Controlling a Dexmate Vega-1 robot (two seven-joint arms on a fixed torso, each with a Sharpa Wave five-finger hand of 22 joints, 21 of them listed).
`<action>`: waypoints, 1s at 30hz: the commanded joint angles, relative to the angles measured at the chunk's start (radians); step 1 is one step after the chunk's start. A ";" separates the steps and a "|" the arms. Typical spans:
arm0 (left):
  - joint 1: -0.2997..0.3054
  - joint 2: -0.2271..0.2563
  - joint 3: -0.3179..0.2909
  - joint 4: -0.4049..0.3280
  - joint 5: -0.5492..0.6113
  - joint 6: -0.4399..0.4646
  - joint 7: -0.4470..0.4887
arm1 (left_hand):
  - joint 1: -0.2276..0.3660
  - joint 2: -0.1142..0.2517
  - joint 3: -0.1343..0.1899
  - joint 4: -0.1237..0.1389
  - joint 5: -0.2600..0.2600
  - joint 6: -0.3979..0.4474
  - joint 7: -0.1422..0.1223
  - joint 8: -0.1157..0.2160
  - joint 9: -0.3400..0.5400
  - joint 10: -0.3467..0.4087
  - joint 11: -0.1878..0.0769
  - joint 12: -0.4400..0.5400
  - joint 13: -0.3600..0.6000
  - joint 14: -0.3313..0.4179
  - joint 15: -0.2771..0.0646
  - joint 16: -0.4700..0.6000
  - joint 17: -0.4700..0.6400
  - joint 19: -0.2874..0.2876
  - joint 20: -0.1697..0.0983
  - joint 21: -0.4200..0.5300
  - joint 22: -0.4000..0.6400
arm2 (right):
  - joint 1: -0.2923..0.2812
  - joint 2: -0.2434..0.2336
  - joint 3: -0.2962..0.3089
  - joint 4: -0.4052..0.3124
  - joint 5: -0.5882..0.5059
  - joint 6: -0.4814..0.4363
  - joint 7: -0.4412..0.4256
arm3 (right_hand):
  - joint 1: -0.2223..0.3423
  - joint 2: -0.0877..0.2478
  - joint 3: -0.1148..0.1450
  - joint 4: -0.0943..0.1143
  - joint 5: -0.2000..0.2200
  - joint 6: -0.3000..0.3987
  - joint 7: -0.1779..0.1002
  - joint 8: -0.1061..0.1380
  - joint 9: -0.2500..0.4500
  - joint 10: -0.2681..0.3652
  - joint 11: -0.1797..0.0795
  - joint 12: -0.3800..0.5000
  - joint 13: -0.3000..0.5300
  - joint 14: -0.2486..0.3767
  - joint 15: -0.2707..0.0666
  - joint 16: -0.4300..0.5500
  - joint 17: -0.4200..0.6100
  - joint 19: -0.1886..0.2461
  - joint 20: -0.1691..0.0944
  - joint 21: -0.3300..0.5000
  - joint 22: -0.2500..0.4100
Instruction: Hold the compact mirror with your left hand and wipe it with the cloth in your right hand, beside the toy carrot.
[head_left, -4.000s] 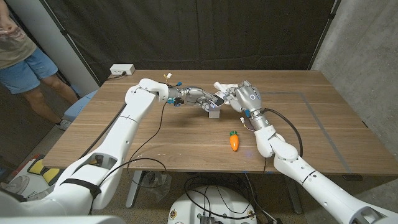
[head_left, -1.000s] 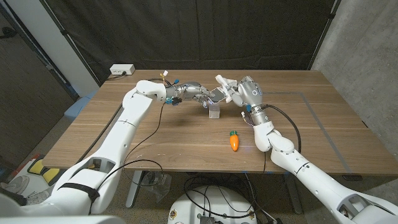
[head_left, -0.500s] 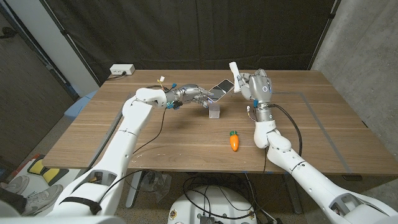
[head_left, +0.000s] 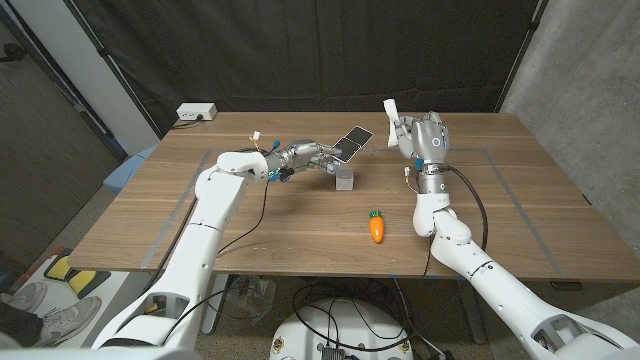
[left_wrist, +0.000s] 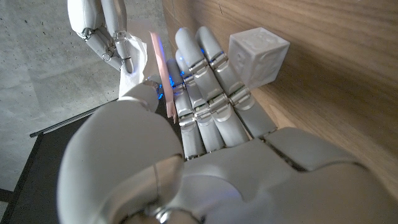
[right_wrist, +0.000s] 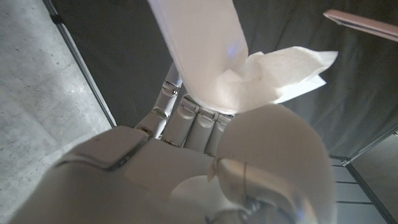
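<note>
Black curtains back the wooden table. From the head, the left hand grips the open compact mirror above a grey cube; the right hand, apart from it, holds up the white cloth; the toy carrot lies nearer. Left wrist: fingers clamp the mirror's edge beside the cube. Right wrist: fingers pinch the cloth.

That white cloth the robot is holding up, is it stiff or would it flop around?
Probably floppy and light: the cloth folds and creases above the right hand, with a loose end sticking up. It likely drapes over whatever it wipes, and seems unlikely to slip while pinched.
</note>
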 joint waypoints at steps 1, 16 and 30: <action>0.090 -0.036 -0.030 -0.126 -0.011 0.081 0.090 | 0.006 0.002 0.044 -0.025 0.006 0.010 0.000 0.003 0.002 0.031 -0.032 -0.006 0.002 0.004 -0.007 -0.001 0.004 -0.003 0.002 0.011 0.001 | -0.040 -0.008 0.035 -0.068 0.038 -0.098 0.145 | 0.010 0.003 0.000 0.001 0.005 0.044 -0.034 -0.006 0.003 0.002 0.005 -0.005 0.006 0.004 -0.046 -0.010 0.004 -0.005 -0.119 0.005 0.002; 0.152 -0.033 -0.032 -0.250 -0.035 0.281 0.089 | 0.006 0.001 0.047 -0.025 0.004 0.012 0.000 0.002 -0.005 0.033 -0.031 -0.007 0.000 0.006 -0.006 0.001 0.006 -0.002 0.003 0.021 0.000 | -0.070 -0.005 0.045 -0.138 0.007 -0.255 0.309 | 0.014 0.005 -0.002 0.001 0.005 0.043 -0.031 -0.012 0.006 0.004 0.005 -0.013 0.004 0.004 -0.046 -0.018 0.006 -0.010 -0.113 0.004 0.001; 0.207 -0.076 -0.066 -0.350 -0.018 0.420 0.164 | 0.005 -0.001 0.052 -0.025 0.004 0.021 0.004 0.005 -0.010 0.045 -0.029 -0.004 -0.001 0.012 -0.005 0.005 0.008 0.003 0.005 0.033 -0.002 | -0.049 -0.011 0.026 -0.148 -0.010 -0.345 0.464 | 0.016 0.007 -0.004 0.002 0.003 0.042 -0.034 -0.018 0.008 0.001 0.003 -0.020 0.005 0.002 -0.046 -0.026 0.005 -0.012 -0.112 0.004 0.000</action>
